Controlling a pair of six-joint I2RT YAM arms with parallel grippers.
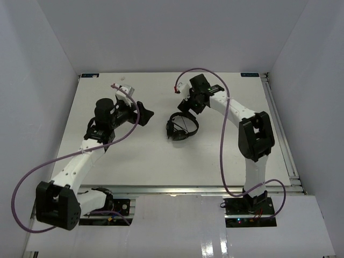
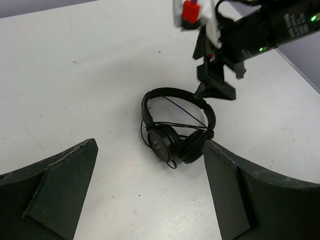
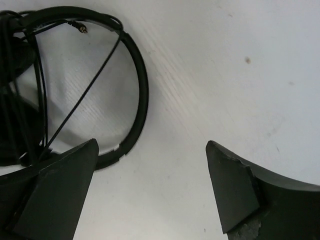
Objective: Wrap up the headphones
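Spread wide and empty, the left gripper (image 2: 150, 144) faces the headphones (image 2: 161, 141) lying mid-tabletop (image 1: 140, 161): arched headband, two padded earcups together, cord strung across the arch. Right gripper (image 3: 152, 144), equally open and empty, hangs beside the headband.
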